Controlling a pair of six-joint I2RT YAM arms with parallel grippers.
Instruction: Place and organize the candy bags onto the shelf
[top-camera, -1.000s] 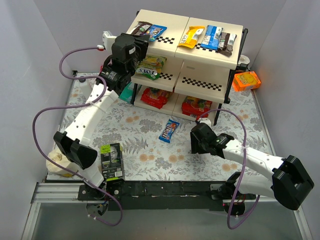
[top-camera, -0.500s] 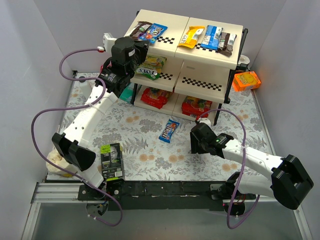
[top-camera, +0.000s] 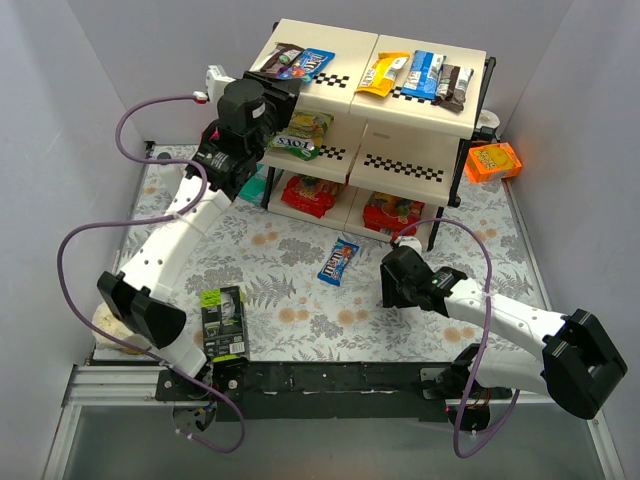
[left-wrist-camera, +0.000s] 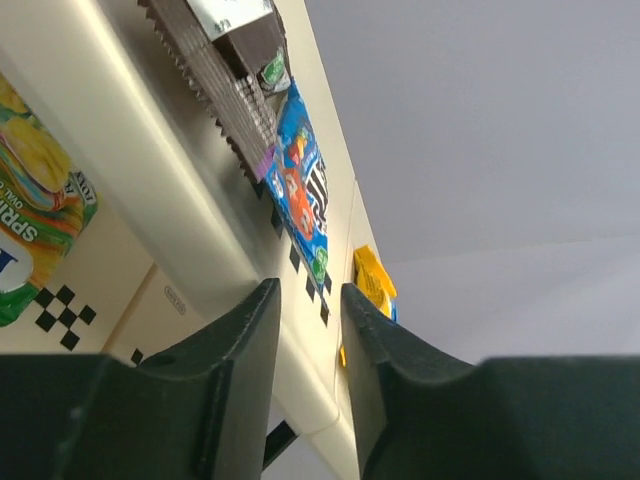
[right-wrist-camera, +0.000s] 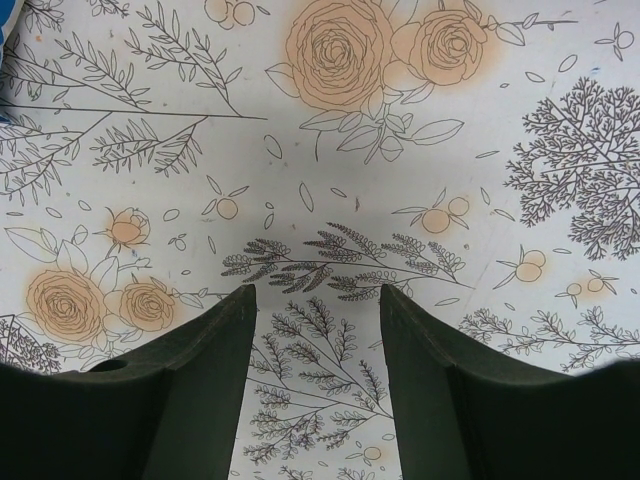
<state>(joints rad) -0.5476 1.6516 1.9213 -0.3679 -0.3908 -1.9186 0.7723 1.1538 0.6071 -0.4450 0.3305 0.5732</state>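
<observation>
The shelf (top-camera: 405, 105) stands at the back with candy bags on all tiers. On top lie a dark brown bar (top-camera: 283, 56), a blue M&M's bag (top-camera: 309, 66), a yellow bag (top-camera: 385, 72) and more blue and dark packets (top-camera: 437, 78). A Fox's bag (top-camera: 303, 133) lies on the middle tier and red bags (top-camera: 312, 194) on the bottom. One blue M&M's bag (top-camera: 338, 260) lies on the table. My left gripper (top-camera: 282, 90) (left-wrist-camera: 310, 295) is at the top tier's left front edge (left-wrist-camera: 150, 170), slightly open and empty. My right gripper (top-camera: 390, 283) (right-wrist-camera: 318, 292) hangs open over the floral cloth.
An orange box (top-camera: 494, 160) sits right of the shelf. A black-and-green carton (top-camera: 223, 320) stands near the left arm's base, with a cream lump (top-camera: 112, 325) beside it. A teal packet (top-camera: 256, 186) lies at the shelf's lower left. Grey walls close in on both sides.
My left arm has shifted slightly at the shelf's left end. The bags and my right arm have not moved.
</observation>
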